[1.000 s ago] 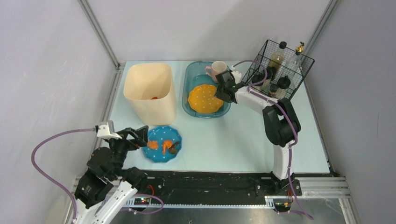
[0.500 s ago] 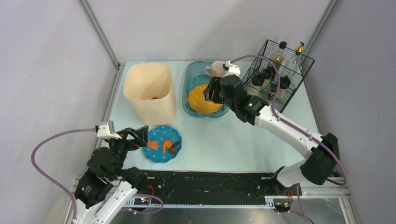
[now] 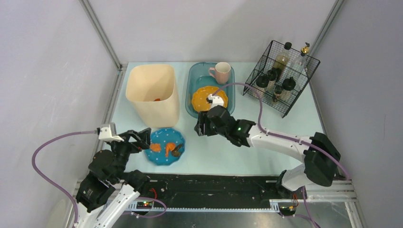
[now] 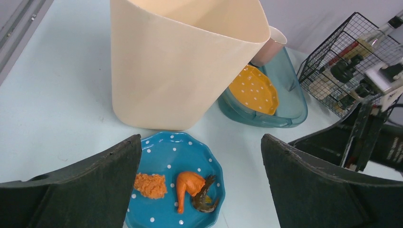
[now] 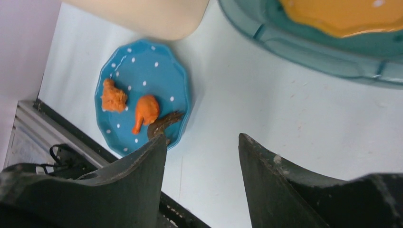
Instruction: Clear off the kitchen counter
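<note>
**Pale counter, both grippers apart by the blue plate**

Pale blue and matte, the kitchen counter [image 3: 228, 152] fills the space between grey walls, and a blue dotted plate [image 3: 164, 135] sits near its front left. On the plate lie an orange crumbed piece [image 3: 155, 147], an orange drumstick [image 3: 169, 149] and a dark scrap [image 3: 177, 152] touching the drumstick.

The left gripper [image 3: 144, 141] hovers at the plate's left edge, its fingers spread wide and holding nothing. The right gripper [image 3: 198, 127] hangs above bare counter, just right of the plate and a little beyond it. Its fingers are also parted and empty.

Just behind the plate stands a tall cream bin [image 3: 152, 102]. Right of the bin and beyond the plate, a teal basin [image 3: 202, 78] holds an orange plate [image 3: 209, 98] and a pink mug [image 3: 221, 72]. Well to the plate's far right stands a black wire basket [image 3: 297, 90] with bottles [image 3: 281, 61] in it.
</note>
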